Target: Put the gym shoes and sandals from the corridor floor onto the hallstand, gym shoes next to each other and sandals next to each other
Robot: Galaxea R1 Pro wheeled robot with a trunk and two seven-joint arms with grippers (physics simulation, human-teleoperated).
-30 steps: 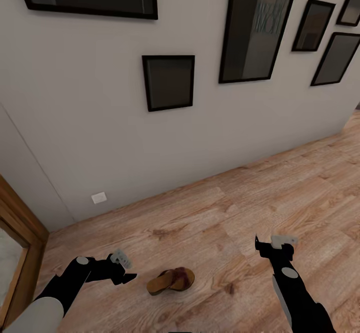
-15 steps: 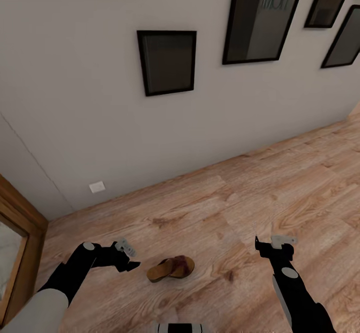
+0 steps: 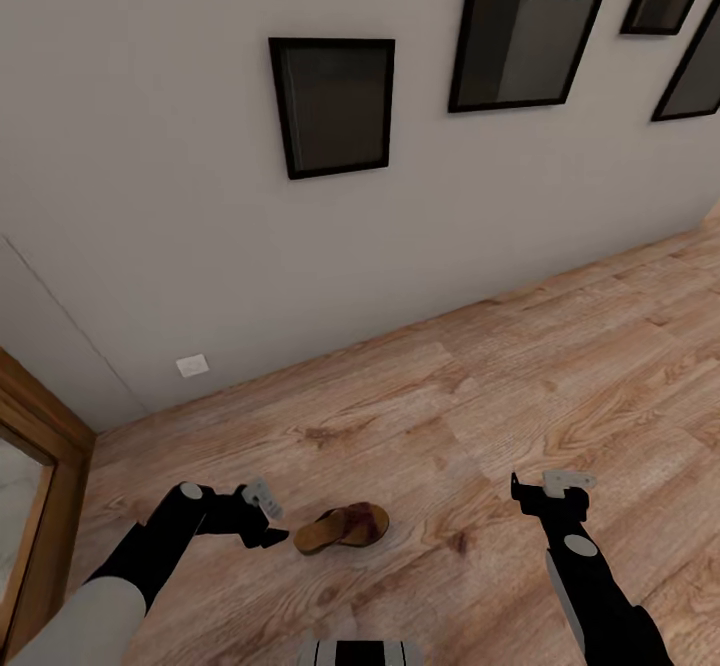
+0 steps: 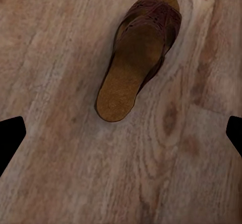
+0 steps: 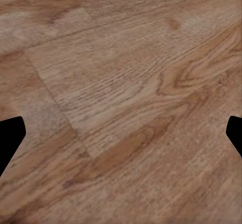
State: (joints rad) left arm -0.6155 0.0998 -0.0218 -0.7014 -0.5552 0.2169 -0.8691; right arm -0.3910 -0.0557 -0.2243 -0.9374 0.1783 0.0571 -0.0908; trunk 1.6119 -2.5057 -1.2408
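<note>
One brown sandal (image 3: 342, 528) lies flat on the corridor floor (image 3: 500, 376), with its tan footbed up and its dark strap at the end away from my left arm. My left gripper (image 3: 272, 521) hovers just to the left of it, open, with nothing held. In the left wrist view the sandal (image 4: 138, 52) lies ahead of the open left gripper (image 4: 121, 138), its heel end nearest. My right gripper (image 3: 543, 486) hangs open over bare planks well to the right, and the right wrist view shows the right gripper (image 5: 121, 133) above wood grain. The gym shoes and the hallstand are out of view.
A pale wall (image 3: 180, 196) with several black picture frames (image 3: 335, 106) runs along the far edge of the floor, with a white outlet (image 3: 192, 365) low on it. A wooden door frame (image 3: 45, 466) stands at the left. Open planks stretch to the right.
The head view has tilted down, so the wall frames sit higher in the picture. My left gripper has moved right, closer to the sandal. The right arm holds its place.
</note>
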